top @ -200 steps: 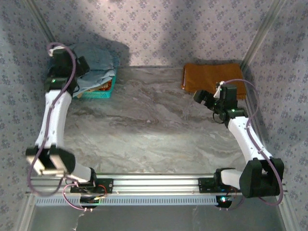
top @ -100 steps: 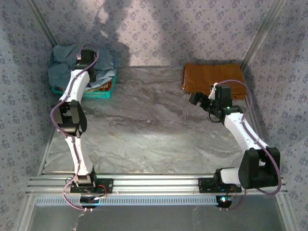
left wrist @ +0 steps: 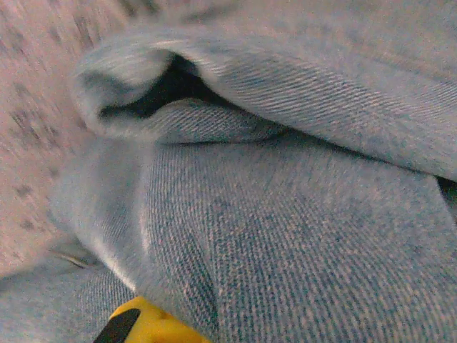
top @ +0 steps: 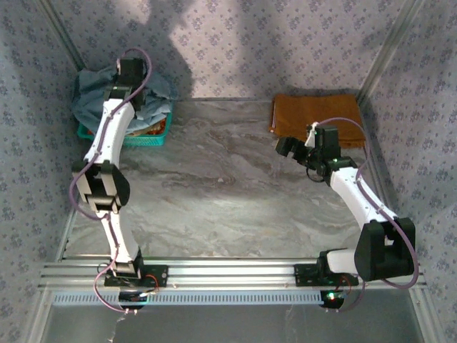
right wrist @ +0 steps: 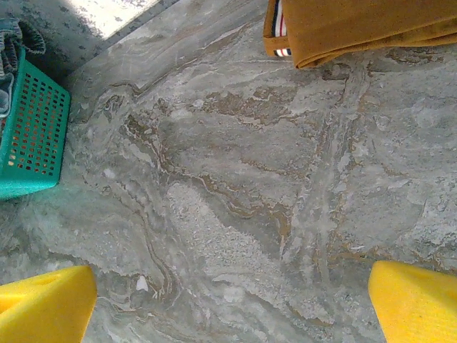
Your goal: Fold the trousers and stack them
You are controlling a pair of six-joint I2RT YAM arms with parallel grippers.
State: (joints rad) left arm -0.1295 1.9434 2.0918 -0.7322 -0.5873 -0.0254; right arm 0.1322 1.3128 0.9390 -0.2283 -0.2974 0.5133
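- Left claw [top: 133, 86] is at the far left corner of the table [top: 214, 186], low over a heap of blue jeans [top: 93, 96].
- From the left wrist camera, only one yellow finger [left wrist: 143, 325] comes into the bottom edge, very close against the denim [left wrist: 300, 236]. I cannot tell if this claw is apart or together, and I cannot tell if it grips the cloth.
- In the same wrist view the denim makes a thick rolled fold at the top, with a dark opening inside it.
- The jeans lie piled in a teal basket [top: 143, 139] and hang over its rim. The basket stands against the back wall.
- Right claw [top: 285, 148] is on the right half of the table, above the bare marble surface, and its two fingers are wide apart with nothing between them.
- From the right wrist camera, the yellow fingertips [right wrist: 43, 304] are at the two bottom corners, and the grey marble top [right wrist: 250, 179] is seen between them.
- Just beyond the right claw, the folded orange-brown trousers [top: 314, 114] lie flat at the far right corner of the table.
- In the right wrist view a striped edge [right wrist: 283, 28] shows under the fold of these trousers [right wrist: 357, 25].
- The teal basket [right wrist: 32, 136] is at the left edge of this view, well apart from the folded trousers.
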